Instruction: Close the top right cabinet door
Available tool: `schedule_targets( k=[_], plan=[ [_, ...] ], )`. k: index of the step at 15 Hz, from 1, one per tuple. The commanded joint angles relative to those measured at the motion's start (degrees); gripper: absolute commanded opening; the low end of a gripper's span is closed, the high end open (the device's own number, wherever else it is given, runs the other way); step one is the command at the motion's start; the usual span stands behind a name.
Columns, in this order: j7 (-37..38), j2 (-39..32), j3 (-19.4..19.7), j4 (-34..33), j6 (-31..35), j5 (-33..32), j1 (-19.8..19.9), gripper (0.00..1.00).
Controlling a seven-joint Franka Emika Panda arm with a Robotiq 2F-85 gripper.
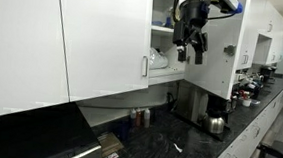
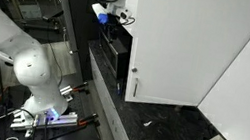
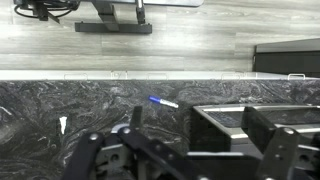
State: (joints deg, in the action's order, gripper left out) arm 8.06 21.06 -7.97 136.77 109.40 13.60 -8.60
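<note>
The black two-fingered tool hangs pointing down in front of the open upper compartment, its fingers spread apart with nothing between them. Just beside it stands the tall, glossy white top right cabinet door, swung out from the cabinet. The tool is on its inner side, and contact cannot be judged. In an exterior view the door's outer face shows a short silver bar handle low at the free edge, with the tool higher, past that edge. Below, the black marbled desk carries a blue-and-white pen.
</note>
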Motion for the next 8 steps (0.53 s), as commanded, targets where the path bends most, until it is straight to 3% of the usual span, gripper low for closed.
schedule_targets(
  k=[1, 8],
  plan=[
    [2.02, 6.91, -1.88, 4.76, 1.6, -2.53, 0.16, 1.0],
    [5.75, 18.16, -1.61, 10.52, 4.7, -8.26, 2.45, 1.0]
  ],
)
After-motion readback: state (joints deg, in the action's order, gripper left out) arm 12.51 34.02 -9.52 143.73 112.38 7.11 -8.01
